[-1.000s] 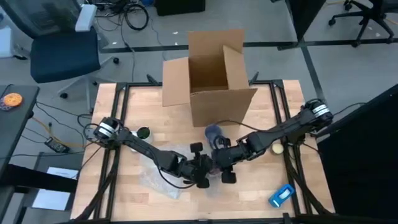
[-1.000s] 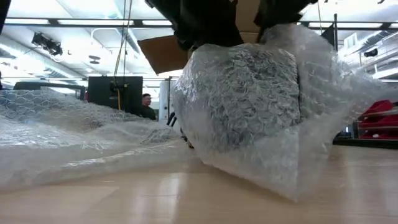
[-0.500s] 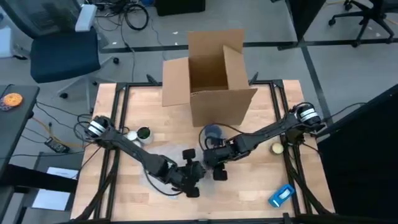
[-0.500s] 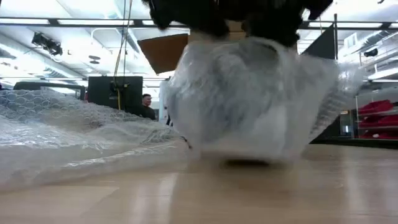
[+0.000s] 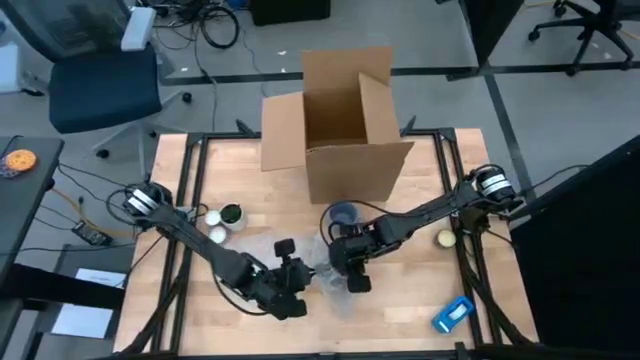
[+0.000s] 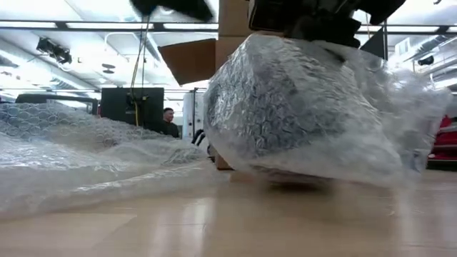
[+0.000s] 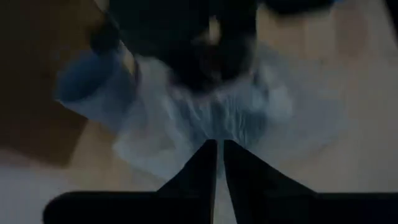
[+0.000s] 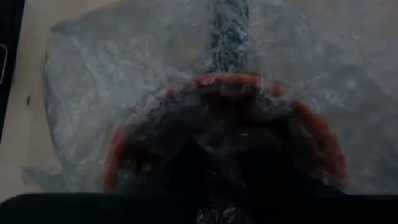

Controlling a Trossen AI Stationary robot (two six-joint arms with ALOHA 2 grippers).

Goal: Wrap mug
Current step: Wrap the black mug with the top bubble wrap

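Mug [image 6: 285,107], already swathed in bubble wrap [image 6: 400,121], gripped by right gripper [image 5: 352,262] near worktop [image 5: 420,310] centre; left gripper [image 5: 290,285] pinched empty; loose sheet remains.

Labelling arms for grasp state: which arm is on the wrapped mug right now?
The right gripper is on the wrapped mug, which fills its wrist view. The left gripper sits apart, fingers shut on nothing.

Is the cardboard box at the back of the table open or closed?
Open. The cardboard box has its top flaps standing up and splayed outward in the high view, with the brown inside visible. What it holds cannot be told.
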